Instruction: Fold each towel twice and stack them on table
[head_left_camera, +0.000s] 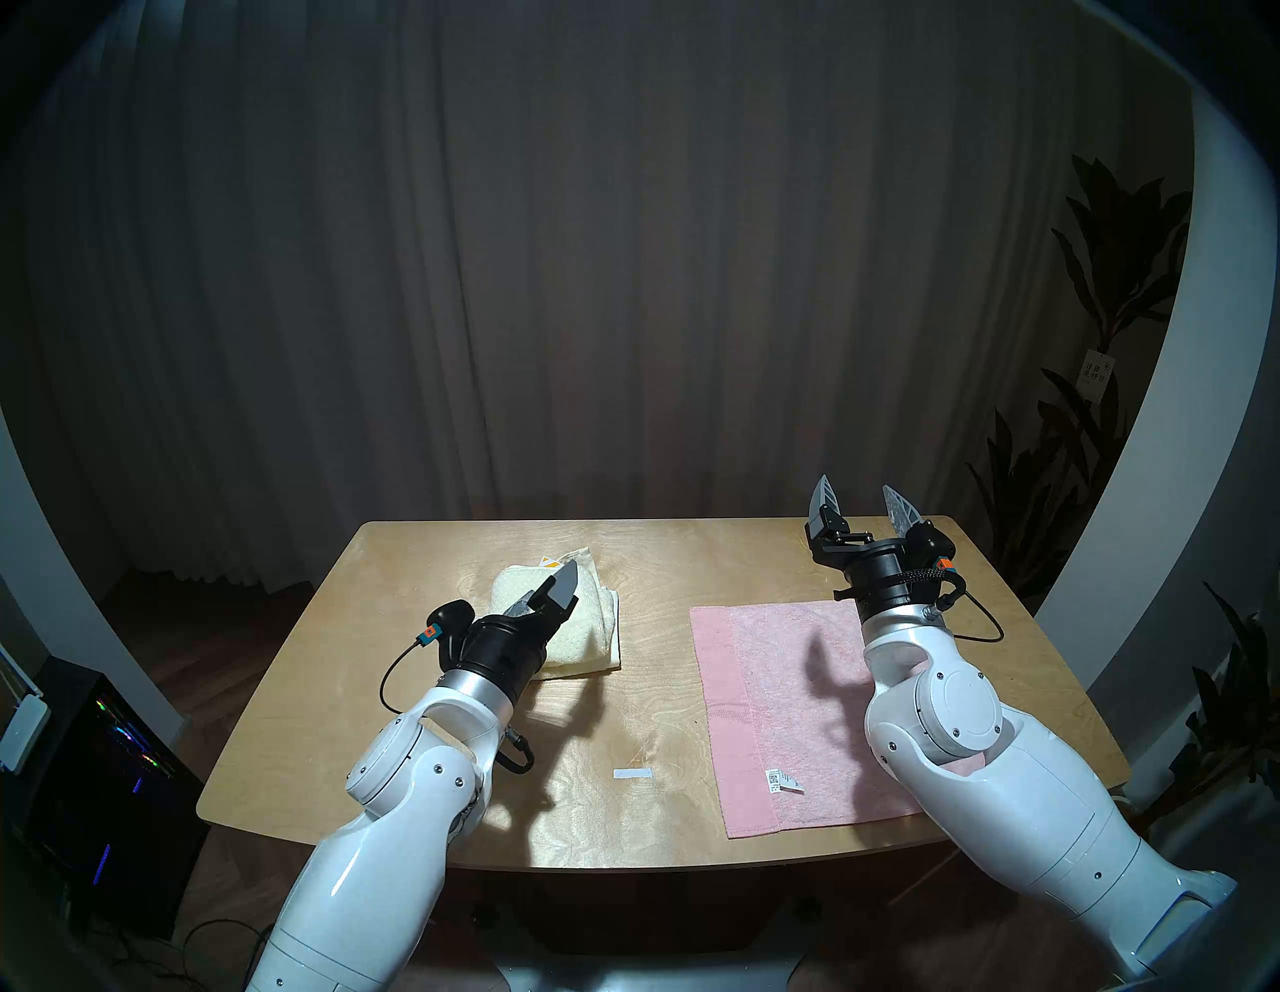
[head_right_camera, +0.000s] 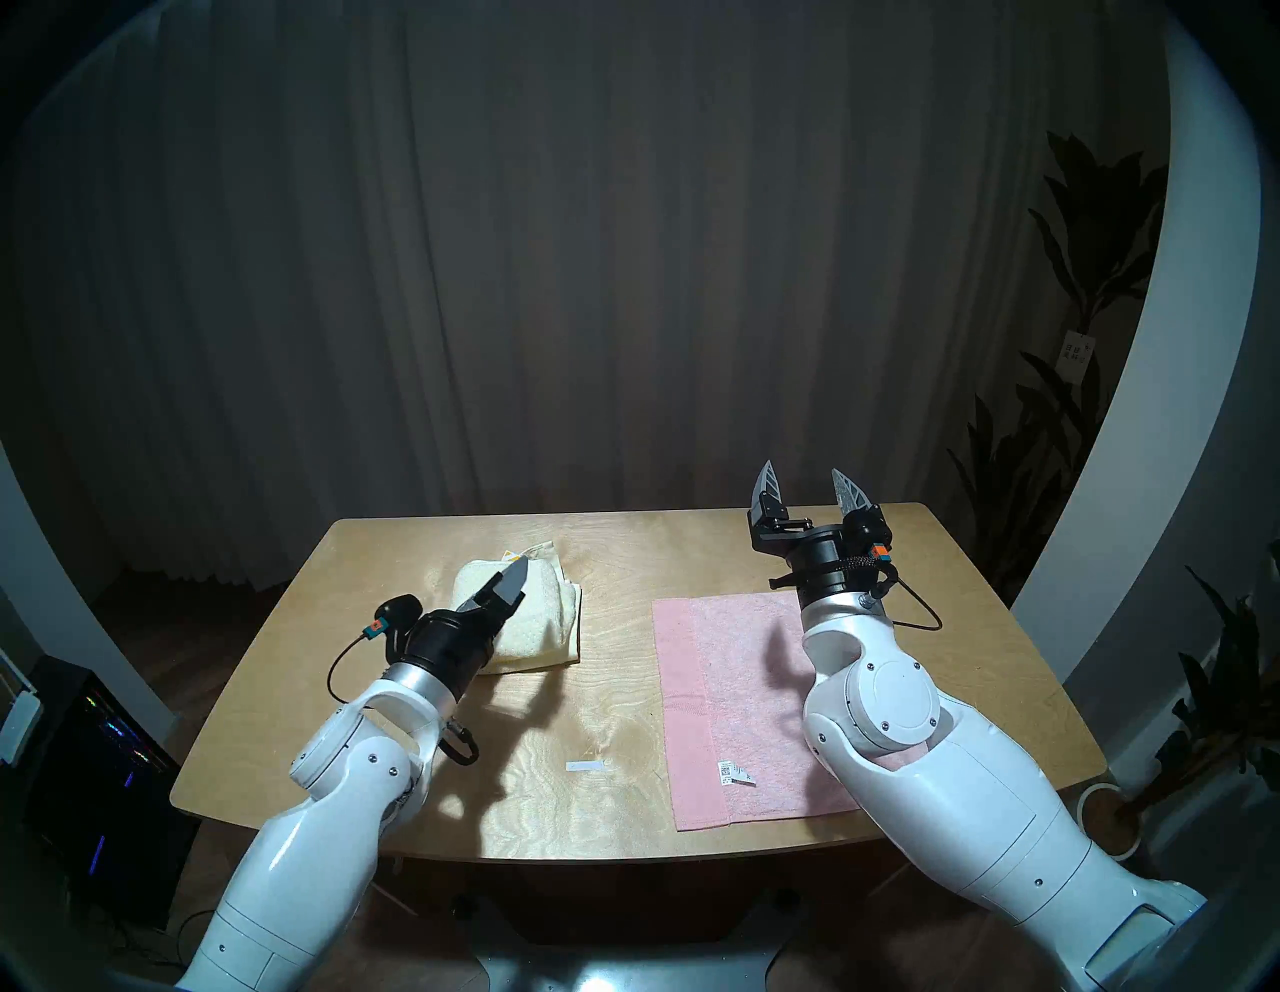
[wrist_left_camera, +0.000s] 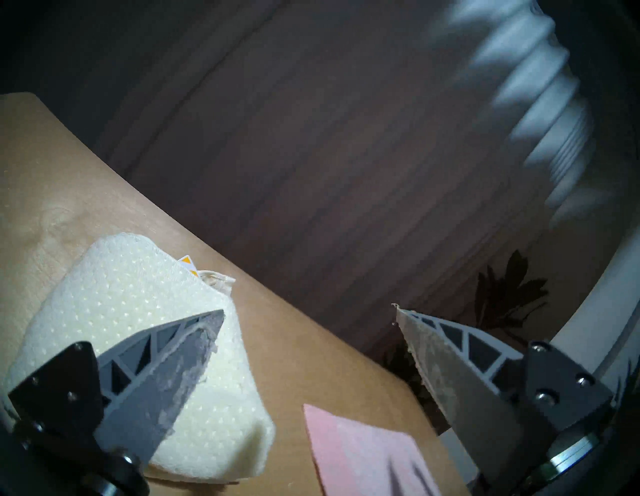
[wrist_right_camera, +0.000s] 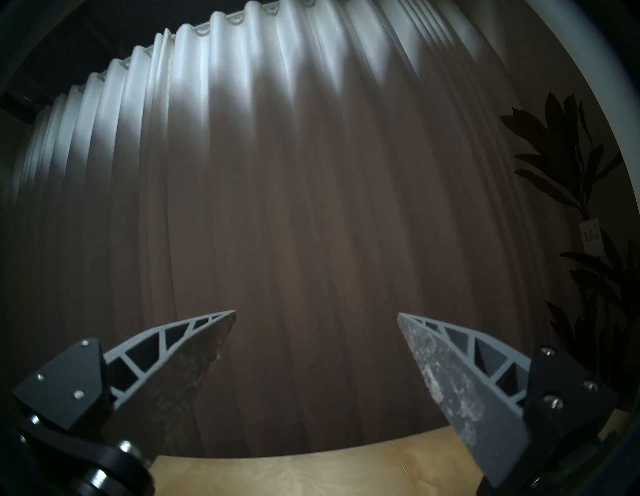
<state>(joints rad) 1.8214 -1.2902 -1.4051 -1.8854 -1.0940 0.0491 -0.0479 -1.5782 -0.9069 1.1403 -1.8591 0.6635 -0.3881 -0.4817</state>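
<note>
Both sets of fingers gape empty (tape strip (head_left_camera: 633, 774) between cream towel (head_left_camera: 585, 634) and pink towel (head_left_camera: 783, 700)).

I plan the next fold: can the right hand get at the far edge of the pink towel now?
Probably yes. The right hand is open and empty, raised just beyond the pink towel, which lies flat with nothing on it. The arm hangs over its right part only.

I see a cream-yellow towel (head_left_camera: 575, 623) with a raised dotted texture and an orange-and-white tag. The other towel (head_left_camera: 783, 700) is plain pink with a white printed label. The table (head_left_camera: 429, 665) is pale wood with swirling grain and a white tape strip (head_left_camera: 633, 774).
</note>
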